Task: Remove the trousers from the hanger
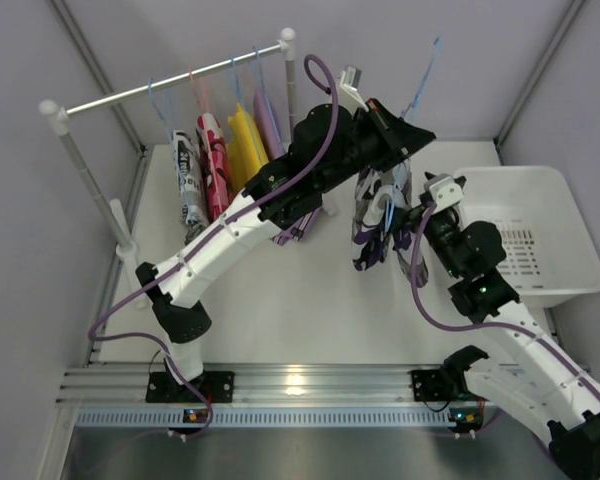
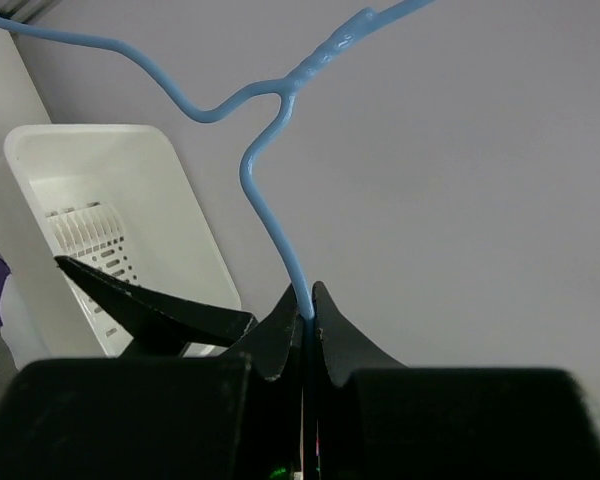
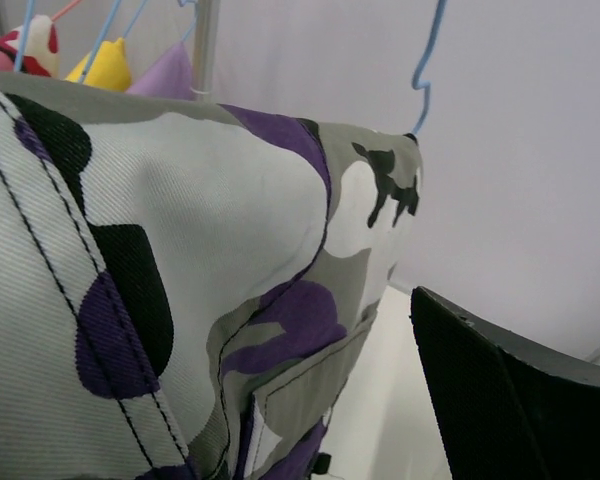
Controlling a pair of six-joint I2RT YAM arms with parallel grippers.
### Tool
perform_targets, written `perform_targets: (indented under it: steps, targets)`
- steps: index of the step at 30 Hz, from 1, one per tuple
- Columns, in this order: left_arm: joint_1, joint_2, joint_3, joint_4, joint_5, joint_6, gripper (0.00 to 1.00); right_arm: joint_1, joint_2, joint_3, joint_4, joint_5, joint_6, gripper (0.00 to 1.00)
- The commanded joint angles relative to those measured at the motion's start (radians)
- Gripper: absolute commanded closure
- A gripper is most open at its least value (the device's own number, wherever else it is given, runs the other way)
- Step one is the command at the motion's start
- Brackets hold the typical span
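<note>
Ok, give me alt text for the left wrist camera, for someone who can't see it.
The left arm's black claw is shut on the thin light-blue wire hanger, which rises from the pinch and bends up to its twisted neck. A white slotted plastic basket shows at the picture's left, before a plain grey wall.

Left arm [image 1: 240, 215] stretched diagonally from near-left base toward back centre. Left gripper [image 1: 412, 132] meets light-blue hanger [image 1: 426, 75]; hanger wire sticks up behind it. Camouflage trousers [image 1: 372, 235] hang below, between both arms. Right gripper [image 1: 432, 195] just beside trousers, on basket side. White basket [image 1: 550, 200] at right. Rail [image 1: 170, 82] at back left, four garments [image 1: 215, 160] on it.
</note>
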Motion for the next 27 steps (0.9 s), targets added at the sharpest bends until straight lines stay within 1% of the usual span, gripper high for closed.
perform_targets:
  steps: [1,6,14,16,17,20,22,23,25,26,27]
  targets:
    - [-0.008,-0.109,0.037,0.174,0.029,0.001,1.00,-0.024,-0.018,0.050,-0.018,-0.135,0.062,0.01]
    - [-0.006,-0.104,0.044,0.179,0.032,-0.001,1.00,-0.022,-0.007,0.051,-0.036,-0.213,0.076,0.00]
    - [0.000,-0.098,0.065,0.180,0.034,-0.004,1.00,-0.021,0.010,0.061,-0.067,-0.241,0.053,0.00]
    - [0.000,-0.098,0.065,0.183,0.045,-0.014,1.00,-0.019,0.024,0.056,-0.050,-0.212,0.042,0.01]
    - [-0.002,-0.098,0.065,0.182,0.048,-0.020,1.00,-0.019,0.034,0.056,-0.038,-0.130,0.048,0.01]
    - [-0.002,-0.101,0.050,0.177,0.049,-0.030,1.00,-0.019,0.074,0.048,0.054,0.007,0.067,0.01]
    - [-0.002,-0.103,0.047,0.176,0.054,-0.037,1.00,-0.019,0.083,0.047,0.083,0.029,0.077,0.01]
    - [-0.005,-0.103,0.047,0.174,0.057,-0.039,1.00,-0.019,0.089,0.051,0.094,0.053,0.086,0.11]
    - [-0.008,-0.103,0.047,0.173,0.058,-0.045,1.00,-0.021,0.109,0.071,0.114,0.086,0.103,0.26]
    - [-0.009,-0.103,0.048,0.173,0.058,-0.047,1.00,-0.019,0.114,0.077,0.121,0.118,0.102,0.40]
    - [-0.008,-0.106,0.048,0.170,0.058,-0.045,1.00,-0.019,0.117,0.087,0.131,0.132,0.097,0.45]
